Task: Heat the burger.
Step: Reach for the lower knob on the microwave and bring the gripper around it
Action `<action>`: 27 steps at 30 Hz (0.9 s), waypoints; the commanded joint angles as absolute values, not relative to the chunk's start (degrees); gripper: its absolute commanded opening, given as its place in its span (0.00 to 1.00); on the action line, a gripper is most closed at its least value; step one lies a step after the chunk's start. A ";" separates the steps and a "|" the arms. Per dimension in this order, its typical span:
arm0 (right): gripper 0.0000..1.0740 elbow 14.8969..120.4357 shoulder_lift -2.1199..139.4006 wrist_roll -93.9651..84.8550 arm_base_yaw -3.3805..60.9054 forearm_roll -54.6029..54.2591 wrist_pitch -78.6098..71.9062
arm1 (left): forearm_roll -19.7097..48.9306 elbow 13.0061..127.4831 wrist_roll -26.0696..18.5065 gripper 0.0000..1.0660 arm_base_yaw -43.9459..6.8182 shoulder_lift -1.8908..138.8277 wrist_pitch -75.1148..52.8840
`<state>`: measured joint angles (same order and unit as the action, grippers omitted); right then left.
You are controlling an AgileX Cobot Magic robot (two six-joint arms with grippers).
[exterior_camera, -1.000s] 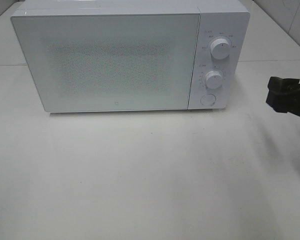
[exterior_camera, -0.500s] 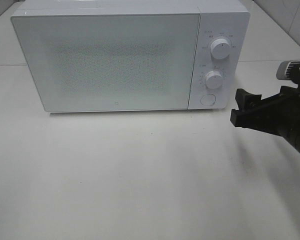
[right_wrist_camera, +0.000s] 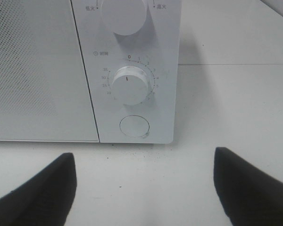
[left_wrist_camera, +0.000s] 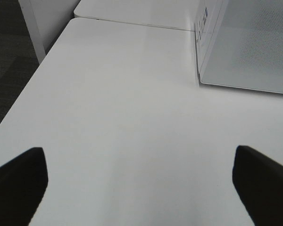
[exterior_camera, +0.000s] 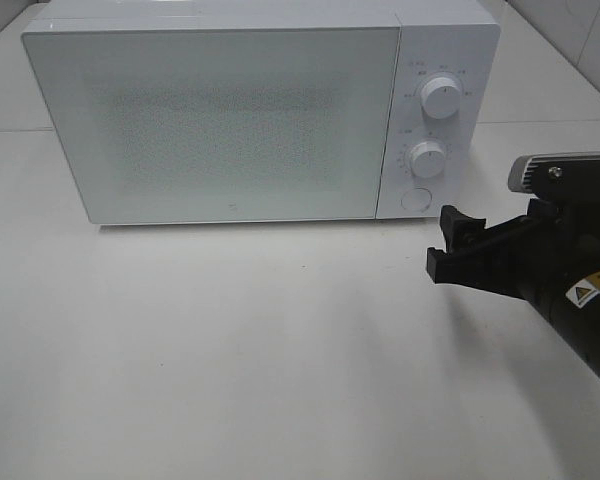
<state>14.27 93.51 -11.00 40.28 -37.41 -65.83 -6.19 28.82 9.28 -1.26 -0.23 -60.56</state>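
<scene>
Right end effector (exterior_camera: 442,245) hangs just in front of the microwave (exterior_camera: 220,120), level with its control panel, fingers spread apart and nothing between them. Its wrist view looks straight at the timer knob (right_wrist_camera: 129,84), pointer at zero, with the round button (right_wrist_camera: 134,126) just below that knob. The left end effector (left_wrist_camera: 139,179) hovers over bare tabletop (exterior_camera: 230,350) off the microwave's hinge side, jaws wide apart and empty too. And the burger? No sign of it in any view. The microwave door is closed and frosted, so whether the burger sits inside cannot be told. If it is in there, my read is that the dial or the button comes next. If it has yet to be fetched, expect a soft, light, stacked thing: the bun will dent, the glossy top may slip, and the layers can slide apart under a hard squeeze. Best bet is a gentle, wide grip low on the sides, across the bottom bun and patty, kept level.
</scene>
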 commanded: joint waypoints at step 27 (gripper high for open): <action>0.76 18.45 93.45 -7.85 40.05 -36.21 -66.98 | -5.90 28.82 9.45 0.94 -1.66 -1.43 -59.82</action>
<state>17.88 93.62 -7.05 40.45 -36.67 -66.69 -6.19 28.82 9.28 -1.26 -0.23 -60.56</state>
